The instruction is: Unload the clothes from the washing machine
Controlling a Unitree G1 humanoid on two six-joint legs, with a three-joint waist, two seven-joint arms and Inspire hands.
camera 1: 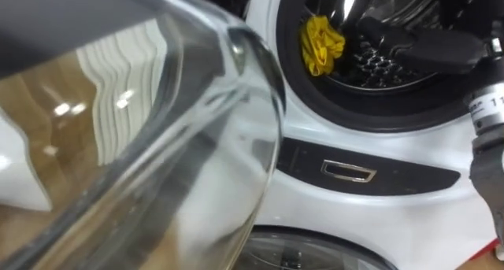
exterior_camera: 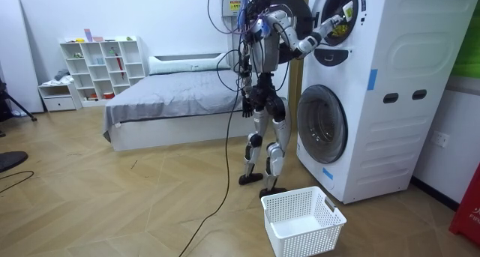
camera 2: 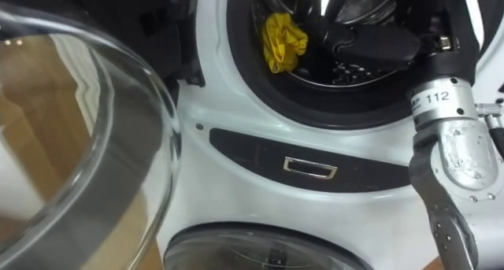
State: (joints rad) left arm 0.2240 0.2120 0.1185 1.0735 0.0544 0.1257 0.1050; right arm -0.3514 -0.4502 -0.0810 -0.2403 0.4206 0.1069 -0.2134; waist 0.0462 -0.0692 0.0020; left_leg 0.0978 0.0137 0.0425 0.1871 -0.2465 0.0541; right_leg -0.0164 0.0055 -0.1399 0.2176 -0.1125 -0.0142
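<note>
A crumpled yellow cloth (camera 1: 321, 43) (camera 2: 284, 38) lies at the left edge of the upper washing machine drum (camera 1: 378, 65), just inside its round opening. My right hand (camera 1: 429, 48) (camera 2: 370, 42) reaches into the drum from the right, its dark fingers stretched out leftward toward the cloth and holding nothing. The fingertips end just short of the cloth. In the room view I stand close in front of the stacked white machines (exterior_camera: 375, 92), right arm raised into the upper opening, left hand (exterior_camera: 245, 105) hanging at my side.
The upper machine's round glass door (camera 1: 157, 144) (camera 2: 79, 144) stands open at my left, close to the camera. Below the opening are a dark panel with a small handle (camera 1: 347, 171) and the lower machine's door (camera 2: 260, 250). A white laundry basket (exterior_camera: 303, 219) sits on the floor by my feet.
</note>
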